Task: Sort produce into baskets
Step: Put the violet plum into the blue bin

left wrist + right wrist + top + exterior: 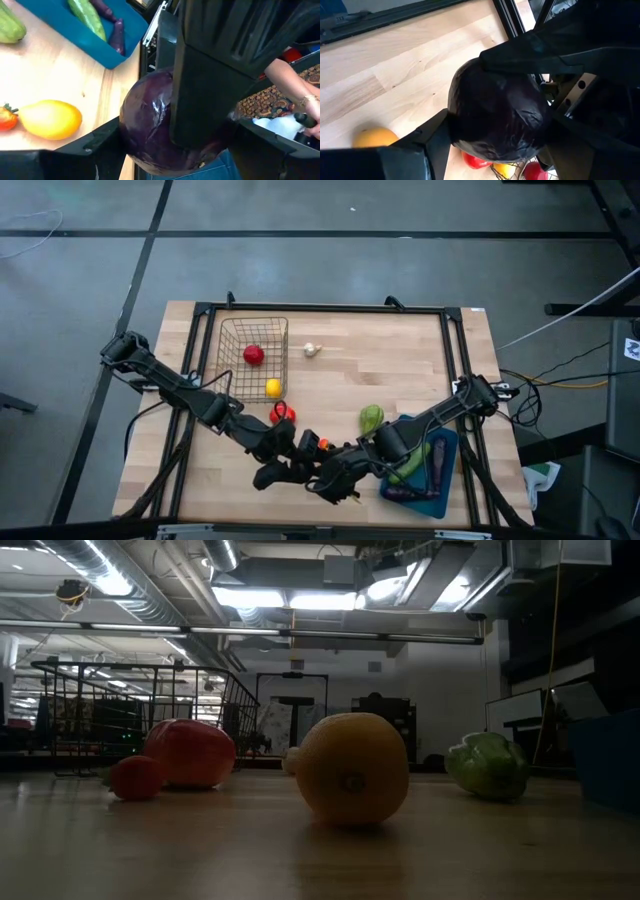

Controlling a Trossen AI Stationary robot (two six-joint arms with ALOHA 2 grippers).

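Both arms meet low on the desk (380, 350), near its six o'clock edge in the high view. The left tool (300, 468) and the right tool (335, 480) are nose to nose, and between them sits a dark purple eggplant (155, 125). The left wrist view shows that eggplant wedged between the left tool's fingers (95, 150), with a finger of the right tool pressed across its front. The right wrist view gives the mirror of it: the eggplant bulges between the right tool's own fingers (427, 142) while the left tool's finger lies over its top. So each tool is clamped on the same eggplant.

At ten o'clock from the tools stands the wire basket (225, 330), holding a red tomato (254, 354) and a yellow lemon (273, 387). Another tomato (282, 414) lies just outside it. An orange (352, 768) rests on the desk just beside the left tool. At three o'clock the teal tray (447, 442) carries a cucumber (87, 17) and a slim purple eggplant (117, 37). A green pepper (371, 418) sits near the tray, white garlic (312, 349) at twelve o'clock.
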